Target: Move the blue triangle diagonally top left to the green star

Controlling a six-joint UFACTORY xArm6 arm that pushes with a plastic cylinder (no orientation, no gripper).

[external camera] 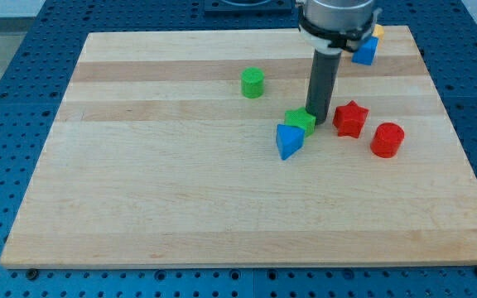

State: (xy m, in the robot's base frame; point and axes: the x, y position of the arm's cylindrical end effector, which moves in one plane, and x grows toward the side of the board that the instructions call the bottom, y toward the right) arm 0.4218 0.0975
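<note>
Our blue triangle (289,141) lies near the middle of the counter (180,207), touching the green star (301,122) on the star's near-left side. The task wants it on the star's far-left side instead, so we judge the job not yet done.

Our tip (319,122) stands just right of the green star, between it and the red star (349,119), seemingly touching or nearly touching the green one. We carry no gripper, so there is nothing to open or clench; only the rod pushes.

To do the step well, we would bring the tip round to the near side of the blue triangle without knocking the green star, then push it leftward and away in a shallow arc. A push through the triangle's sloping face may make it spin or slip off the rod, so we would aim at the middle of a flat side and go slowly. We must also keep clear of the red star close by.

The blocks look like moulded plastic, matte and faintly ribbed. The green cylinder (252,83) stands far left of the group, the red cylinder (387,139) to the right. A blue block (365,52) and a yellow block (378,31) sit at the far right, partly hidden by the arm. The counter is pale, smooth wood with lengthwise grain.
</note>
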